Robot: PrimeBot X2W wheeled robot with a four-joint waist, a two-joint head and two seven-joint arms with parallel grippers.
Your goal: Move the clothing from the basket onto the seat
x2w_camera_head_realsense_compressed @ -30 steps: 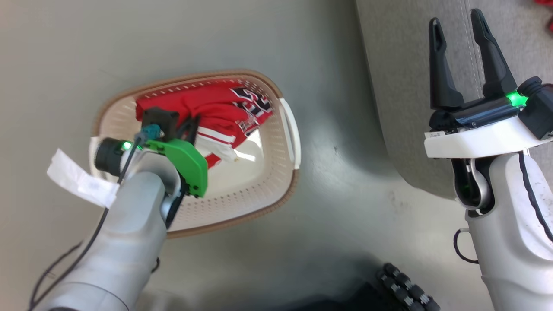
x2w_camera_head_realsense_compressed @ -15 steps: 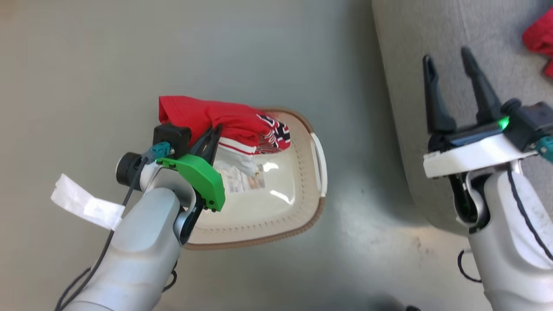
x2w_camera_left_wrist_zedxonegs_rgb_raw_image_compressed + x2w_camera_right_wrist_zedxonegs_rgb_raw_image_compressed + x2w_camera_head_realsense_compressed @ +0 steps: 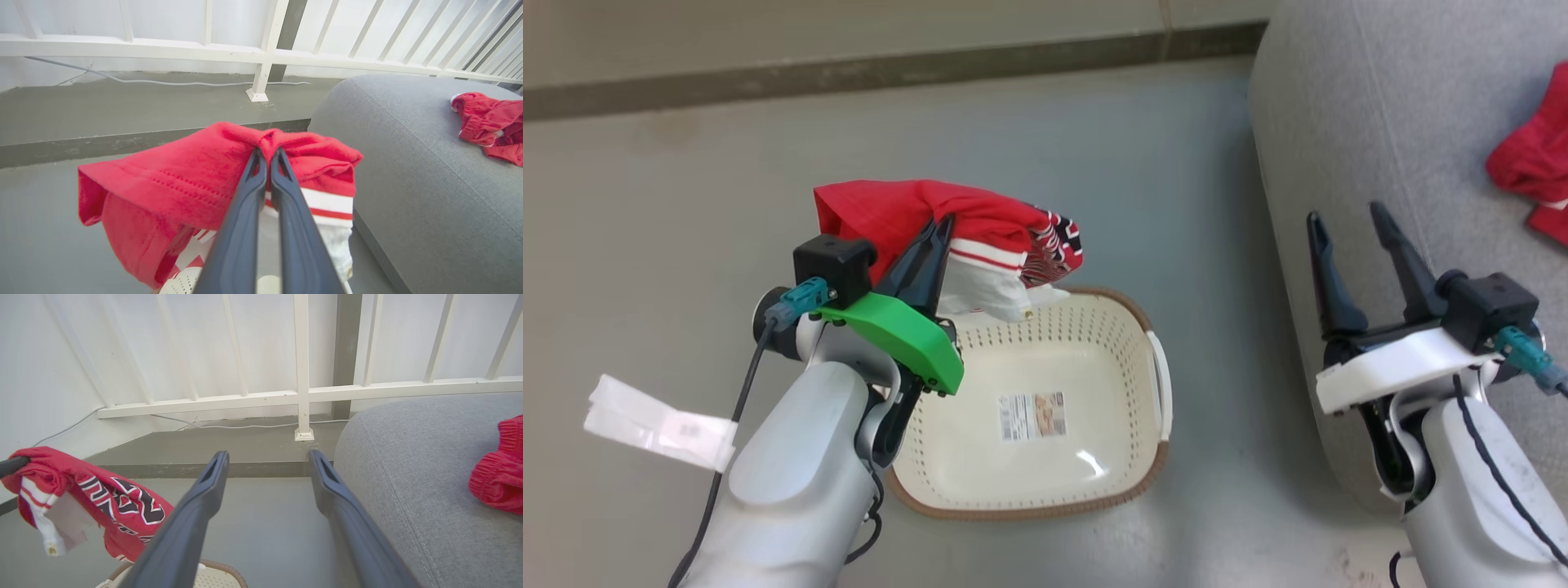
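My left gripper (image 3: 938, 224) is shut on a red garment (image 3: 907, 214) with white panels and striped trim, hanging in the air above the far rim of the cream basket (image 3: 1139, 384). The left wrist view shows that garment (image 3: 179, 183) bunched around the shut left gripper (image 3: 267, 152). From the right wrist view the garment (image 3: 98, 504) hangs at the left, lettering showing. A second red garment (image 3: 1531, 163) lies on the grey seat (image 3: 1372, 106). My right gripper (image 3: 1346, 211) stands open with nothing in it at the seat's near edge, as the right gripper (image 3: 267, 457) does from its own wrist.
The basket holds just a paper label (image 3: 1032, 415) on its floor. A white railing (image 3: 261, 53) and a cable (image 3: 163, 83) run along a raised ledge behind. Grey floor (image 3: 1094, 147) lies between basket and seat. A white tag (image 3: 658, 423) hangs off my left arm.
My left gripper has lifted the red garment up out of the basket. The head camera has tilted up, so the basket sits lower in view and the seat's garment shows more.
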